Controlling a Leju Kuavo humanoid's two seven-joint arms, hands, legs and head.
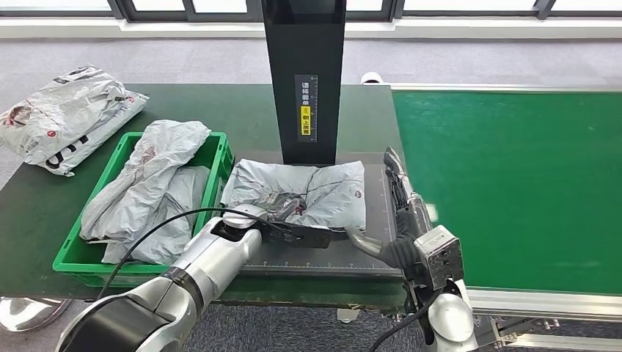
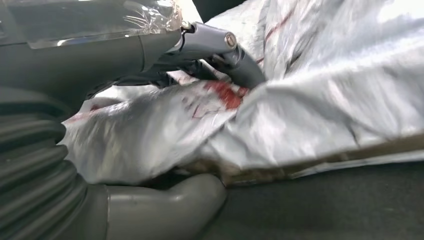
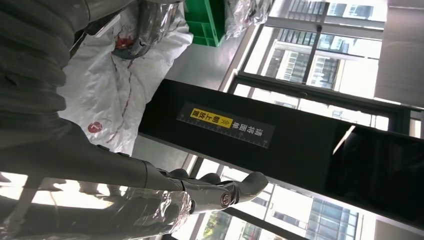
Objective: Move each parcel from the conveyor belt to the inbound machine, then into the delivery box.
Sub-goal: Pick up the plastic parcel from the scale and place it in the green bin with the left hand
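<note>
Head view: my left hand (image 1: 282,224) reaches across the inbound machine (image 1: 305,81) platform, its fingers grasping the crumpled grey plastic parcel (image 1: 323,192) lying at the foot of the black column. My right hand (image 1: 400,194) stands released beside the platform's edge, next to the green conveyor belt (image 1: 513,176). The step in hand appears to be transfer to the green delivery box (image 1: 220,150), which already holds soft grey parcels. Left wrist view: my fingers (image 2: 235,62) pinch glossy, wrinkled film; the next move calls for a firm lift. Right wrist view: fingers (image 3: 220,192) extended, holding nothing.
</note>
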